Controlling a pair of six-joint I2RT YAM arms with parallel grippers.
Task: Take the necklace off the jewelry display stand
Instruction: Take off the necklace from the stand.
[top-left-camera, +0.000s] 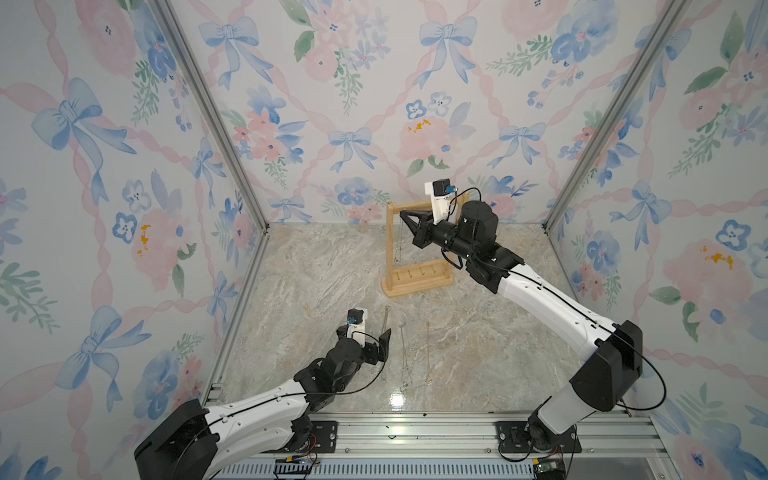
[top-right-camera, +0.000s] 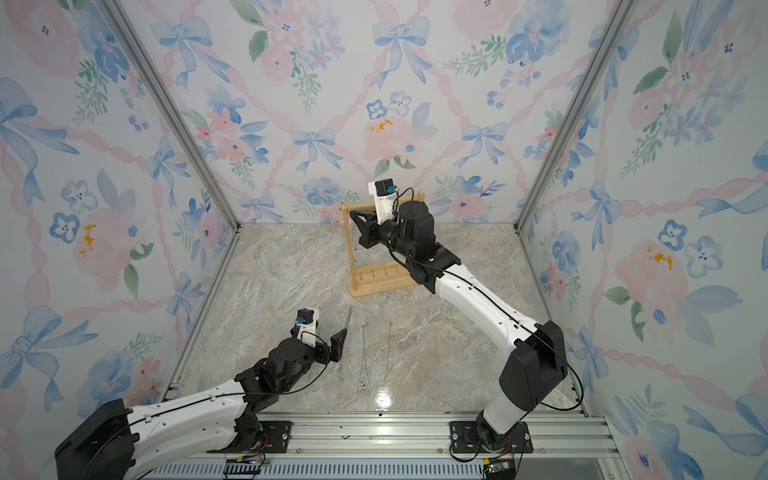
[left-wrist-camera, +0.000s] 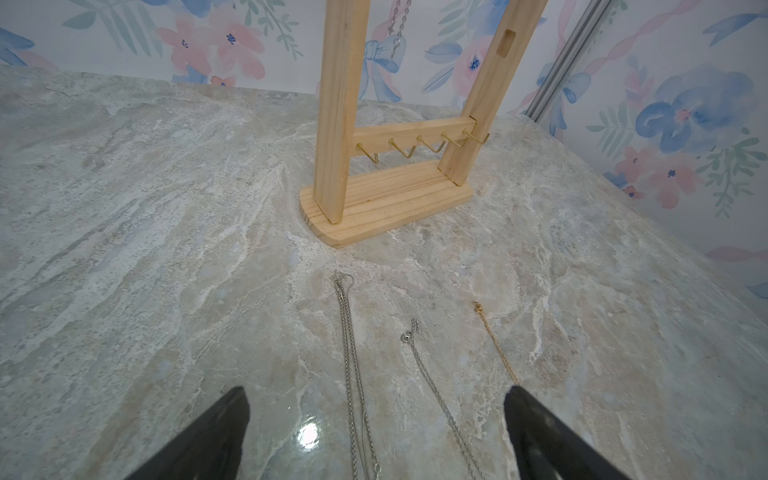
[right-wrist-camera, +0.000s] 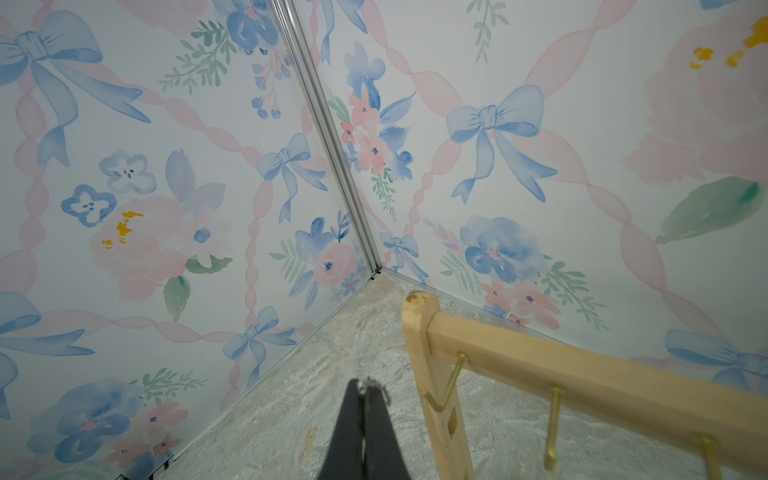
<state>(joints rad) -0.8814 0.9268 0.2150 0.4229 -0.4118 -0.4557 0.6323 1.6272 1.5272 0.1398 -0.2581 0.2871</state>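
1 thin silver chain necklace (right-wrist-camera: 382, 392) is pinched at its top between the tips of the right gripper (right-wrist-camera: 365, 384), whose 2 black jaws are clenched tight on it. In the right wrist view the pinched bit of chain sits just beside the upper corner of the light wooden upright jewelry display stand (top-left-camera: 391, 249), apart from the nearest small gold hook (right-wrist-camera: 451, 382) on the top bar. In both top views the rest of the chain hangs straight down from the gripper along the stand's post on the left arm's side, its lower end above the bottom bar. The stand is upright on its flat wooden base (top-left-camera: 415, 286) toward the back of the grey-beige marble-patterned tabletop (top-left-camera: 324, 270), near the back wall, with a row of gold hooks (left-wrist-camera: 400, 149) along its bottom bar.

3 other necklaces lie stretched out side by side on the tabletop nearer the front, just in front of the stand: a thicker silver chain (left-wrist-camera: 348, 357), a fine silver chain (left-wrist-camera: 436, 395) and a gold chain (left-wrist-camera: 496, 345). The left gripper (left-wrist-camera: 376, 390) sits by the middle of the leftmost silver chain with its 2 black fingers (left-wrist-camera: 224, 432) spread wide, released and holding nothing; both silver chains run between the fingers in the left wrist view.

Floral wallpaper with blue bows and pink flowers (top-left-camera: 332, 104) covers the 3 walls
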